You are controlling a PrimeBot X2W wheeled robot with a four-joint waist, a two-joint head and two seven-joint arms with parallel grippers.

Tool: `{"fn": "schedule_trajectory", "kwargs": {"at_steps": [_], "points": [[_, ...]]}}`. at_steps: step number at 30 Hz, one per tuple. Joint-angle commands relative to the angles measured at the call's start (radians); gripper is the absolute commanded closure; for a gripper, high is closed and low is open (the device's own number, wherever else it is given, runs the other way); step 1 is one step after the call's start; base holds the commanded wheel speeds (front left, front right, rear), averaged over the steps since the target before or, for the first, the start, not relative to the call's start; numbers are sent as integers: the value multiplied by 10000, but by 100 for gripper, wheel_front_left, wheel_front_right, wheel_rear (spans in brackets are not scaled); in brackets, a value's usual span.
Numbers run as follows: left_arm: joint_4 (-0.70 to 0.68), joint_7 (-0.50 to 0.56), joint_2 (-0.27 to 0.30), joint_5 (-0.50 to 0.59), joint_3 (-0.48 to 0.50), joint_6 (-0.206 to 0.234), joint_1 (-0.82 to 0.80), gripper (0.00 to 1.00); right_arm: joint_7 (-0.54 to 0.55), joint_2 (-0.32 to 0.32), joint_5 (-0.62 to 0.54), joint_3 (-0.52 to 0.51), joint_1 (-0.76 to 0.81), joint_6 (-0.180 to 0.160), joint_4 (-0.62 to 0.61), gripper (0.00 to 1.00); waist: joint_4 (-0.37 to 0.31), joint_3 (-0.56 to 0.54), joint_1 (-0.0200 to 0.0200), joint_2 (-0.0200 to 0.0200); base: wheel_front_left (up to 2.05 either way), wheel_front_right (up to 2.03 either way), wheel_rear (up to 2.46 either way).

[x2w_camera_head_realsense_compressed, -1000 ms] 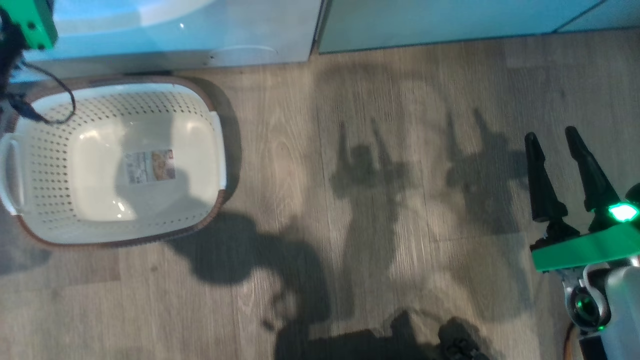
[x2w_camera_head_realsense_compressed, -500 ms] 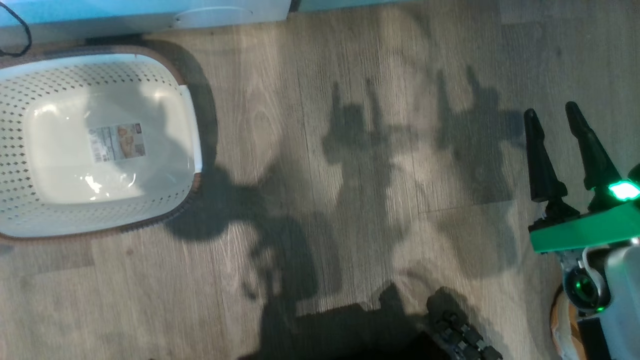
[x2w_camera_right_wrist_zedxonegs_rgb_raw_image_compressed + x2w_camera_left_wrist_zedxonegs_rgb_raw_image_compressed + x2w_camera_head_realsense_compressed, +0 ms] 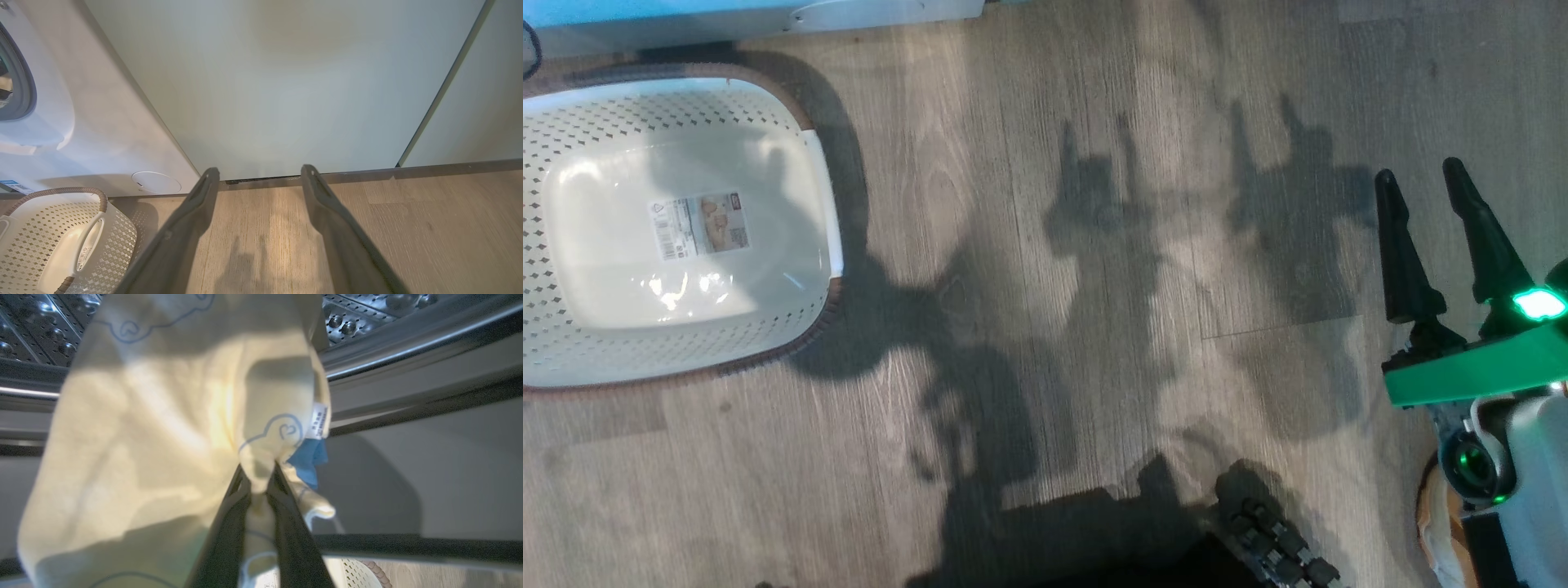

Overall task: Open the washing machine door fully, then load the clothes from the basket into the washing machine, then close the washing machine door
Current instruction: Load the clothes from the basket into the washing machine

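Before the dimpled steel drum (image 3: 24, 335) hang soft cream clothes (image 3: 143, 428).

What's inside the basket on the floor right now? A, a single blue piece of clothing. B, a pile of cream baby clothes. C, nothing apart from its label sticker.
C: the basket has a bare bottom, with just its label sticker on it.

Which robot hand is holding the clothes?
The left gripper: it pinches the cream clothes in front of the drum. The right gripper is open above the floor, holding nothing.
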Motion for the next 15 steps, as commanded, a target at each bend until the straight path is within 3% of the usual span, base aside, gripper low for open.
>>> {"fn": "schedule_trajectory", "kwargs": {"at_steps": [1, 15], "points": [[20, -168, 513, 103, 99, -73, -177, 100, -67, -41, 66, 125, 38, 2, -225, 0, 15, -11, 0, 0, 0, 0, 0], [331, -2806, 286, -311, 491, -357, -1162, 100, -67, 23, 94, 243, 38, 2, -173, 0, -29, -52, 0, 0, 0, 0, 0]]}}
